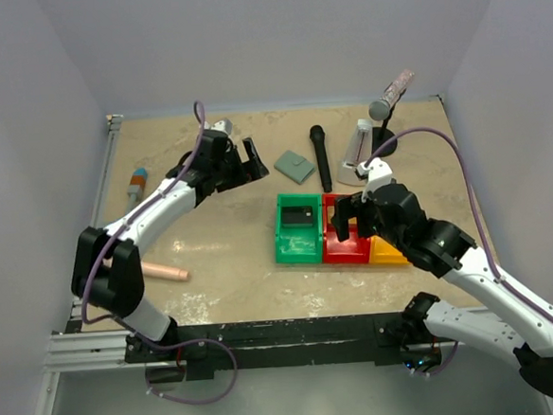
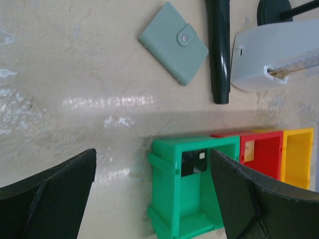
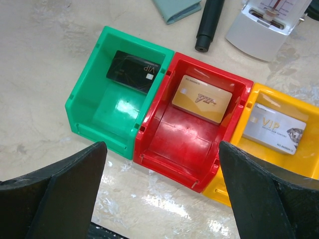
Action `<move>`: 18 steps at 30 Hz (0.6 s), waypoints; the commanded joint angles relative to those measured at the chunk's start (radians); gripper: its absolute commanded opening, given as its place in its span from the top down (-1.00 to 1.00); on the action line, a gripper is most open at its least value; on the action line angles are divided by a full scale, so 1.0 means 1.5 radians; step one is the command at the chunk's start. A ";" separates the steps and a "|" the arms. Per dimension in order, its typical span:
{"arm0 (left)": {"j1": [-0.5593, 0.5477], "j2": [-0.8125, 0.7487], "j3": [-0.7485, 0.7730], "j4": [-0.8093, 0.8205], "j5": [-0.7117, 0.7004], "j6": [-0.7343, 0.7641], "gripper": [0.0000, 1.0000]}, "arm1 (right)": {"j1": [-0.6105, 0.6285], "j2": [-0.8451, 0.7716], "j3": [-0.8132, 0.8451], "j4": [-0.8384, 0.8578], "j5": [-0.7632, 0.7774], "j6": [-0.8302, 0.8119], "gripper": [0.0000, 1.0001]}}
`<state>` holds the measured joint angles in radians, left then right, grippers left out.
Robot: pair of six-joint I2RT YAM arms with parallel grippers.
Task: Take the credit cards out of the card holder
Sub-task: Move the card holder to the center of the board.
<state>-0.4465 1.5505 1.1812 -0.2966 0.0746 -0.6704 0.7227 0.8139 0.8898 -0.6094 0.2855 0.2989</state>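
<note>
The grey-blue card holder [image 1: 294,165] lies closed and snapped shut on the table behind the bins; it also shows in the left wrist view [image 2: 173,42]. A dark card [image 3: 133,71] lies in the green bin [image 3: 87,107]. A tan-orange card [image 3: 202,98] lies in the red bin [image 3: 172,149]. A pale greyish card [image 3: 277,128] lies in the yellow bin [image 3: 299,104]. My left gripper [image 1: 252,160] is open and empty, left of the holder. My right gripper [image 1: 351,223] is open and empty above the red bin's near edge.
A black microphone [image 1: 320,157] lies right of the holder. A white stand device [image 1: 360,154] and a grey microphone on a stand [image 1: 392,93] are at the back right. A peach cylinder [image 1: 165,270] and a blue-and-orange tool [image 1: 136,185] lie on the left.
</note>
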 commanded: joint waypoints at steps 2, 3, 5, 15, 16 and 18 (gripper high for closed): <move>-0.008 0.115 0.089 0.073 0.010 -0.056 -1.00 | 0.000 0.008 0.007 0.028 -0.025 0.019 -0.98; -0.011 0.138 0.107 0.075 0.006 -0.061 -1.00 | 0.000 0.009 0.007 0.028 -0.026 0.020 -0.98; -0.015 0.179 0.142 0.072 -0.007 -0.067 -1.00 | -0.001 0.009 0.008 0.028 -0.032 0.025 -0.98; -0.035 0.350 0.344 -0.005 -0.080 -0.041 -0.90 | 0.000 -0.022 -0.013 0.032 -0.026 0.027 -0.98; -0.037 0.362 0.372 -0.020 -0.086 -0.036 -0.89 | 0.000 -0.020 -0.012 0.031 -0.025 0.027 -0.98; -0.039 0.385 0.397 -0.028 -0.098 -0.027 -0.88 | 0.000 -0.010 -0.011 0.030 -0.024 0.027 -0.98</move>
<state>-0.4923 2.0815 1.6638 -0.2955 -0.0158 -0.7406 0.7227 0.7898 0.8745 -0.6006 0.2440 0.3283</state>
